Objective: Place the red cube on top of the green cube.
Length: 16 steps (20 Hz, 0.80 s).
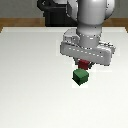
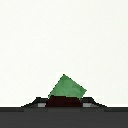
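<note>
We see a white counter filling most of the exterior view, with a strip of wood-coloured floor beyond its far edge and a dark block behind the robot. The Panda arm comes down from the top of the exterior view, somewhat toward the exterior view's right, and ends in a wide grey wrist body held above the counter. Below that body we find the tool, closed on the red cube; only part of the red cube shows beneath the wrist body in the exterior view, and the fingers themselves are largely hidden there. In the wrist view the red cube appears as a dark-red patch held between the two dark fingertips, which press on its opposite sides. The green cube rests on the counter just beneath the red cube, and it is the larger of the two. In the wrist view the green cube shows a corner turned toward the camera, directly past the red cube. We cannot tell from either view whether the red cube is touching the green cube or held slightly clear of it.
</note>
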Motion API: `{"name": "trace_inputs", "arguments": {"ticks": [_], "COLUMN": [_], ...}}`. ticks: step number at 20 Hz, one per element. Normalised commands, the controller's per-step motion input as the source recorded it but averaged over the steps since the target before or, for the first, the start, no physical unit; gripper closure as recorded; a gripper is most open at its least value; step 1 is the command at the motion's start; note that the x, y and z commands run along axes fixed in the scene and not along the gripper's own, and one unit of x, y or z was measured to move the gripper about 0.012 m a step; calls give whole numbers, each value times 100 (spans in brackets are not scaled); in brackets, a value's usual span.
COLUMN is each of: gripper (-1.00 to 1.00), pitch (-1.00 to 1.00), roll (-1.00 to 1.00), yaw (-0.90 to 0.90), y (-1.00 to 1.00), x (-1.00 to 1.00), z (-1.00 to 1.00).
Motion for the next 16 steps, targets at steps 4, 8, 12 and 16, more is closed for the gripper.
{"name": "trace_inputs", "arguments": {"ticks": [4,8,12,16], "gripper": [100,100,-100,-100], "pitch": [0,0,0,0], "roll": [0,0,0,0], "yaw": [0,0,0,0], "y": [-25,0,0,0], "x": [0,0,0,0], "z": [-25,-25,0,0]}}
